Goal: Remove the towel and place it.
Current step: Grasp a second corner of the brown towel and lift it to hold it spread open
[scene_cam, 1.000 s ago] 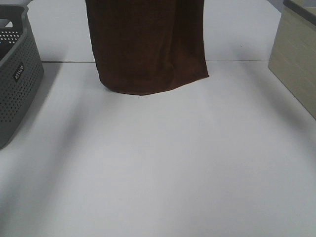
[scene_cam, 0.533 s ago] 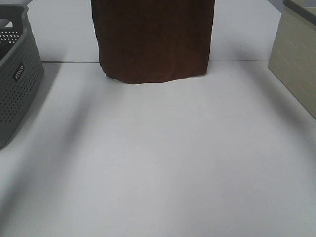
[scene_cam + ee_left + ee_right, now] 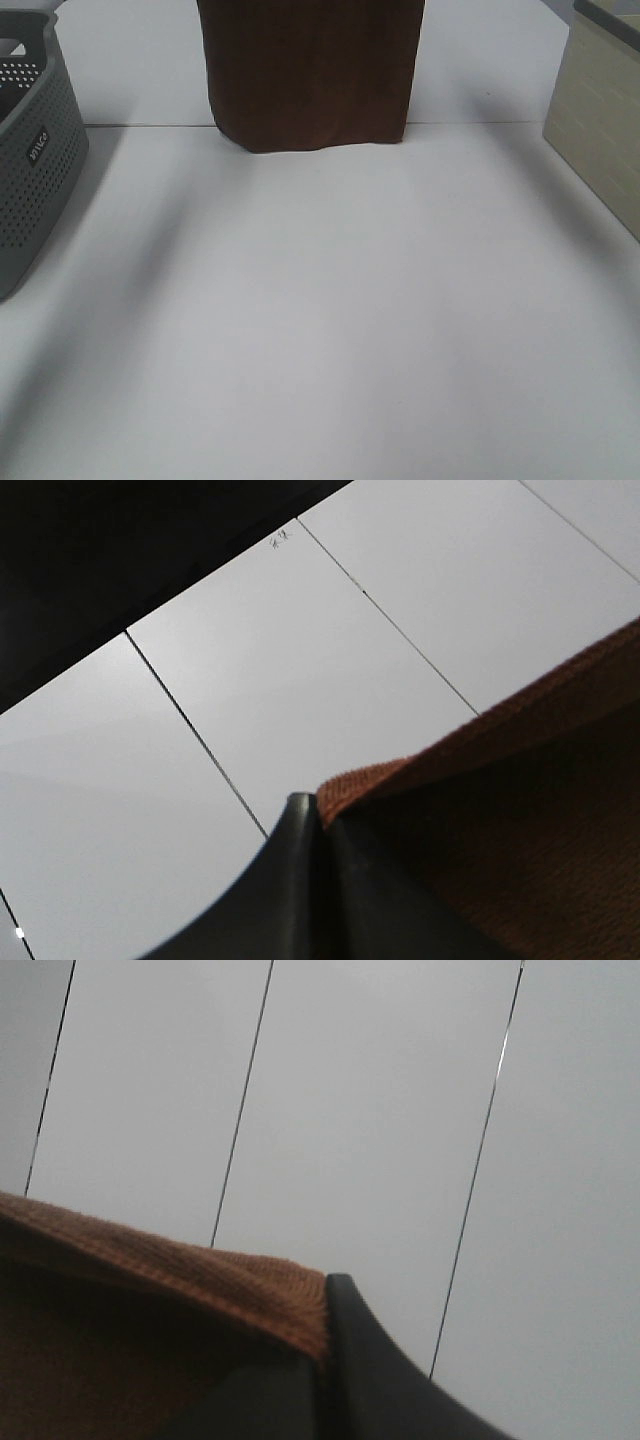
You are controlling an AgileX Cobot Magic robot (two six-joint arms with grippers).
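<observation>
The towel [image 3: 310, 75] hangs as a broad dark brown sheet at the far middle of the white worktop [image 3: 330, 330], between the grey basket [image 3: 35, 160] at the left edge and the beige box [image 3: 600, 130] at the right edge, well apart from both. Its upper part runs out of the top of the high view. Its lower hem curves a little and sits just past a thin seam line across the worktop. Whether the hem touches the surface or hangs just clear of it cannot be told.

In the left wrist view the left gripper [image 3: 315, 818] has its jaws pressed together on a corner of the towel's upper edge, with the ribbed orange-brown hem coming out right at the dark tips. In the right wrist view the right gripper [image 3: 325, 1345] has its jaws clamped on the other upper corner in the same way, the cloth falling away from it in shadow. Behind both grippers lie white panels with thin dark seams.

The basket has perforated walls and a small label on its side.
</observation>
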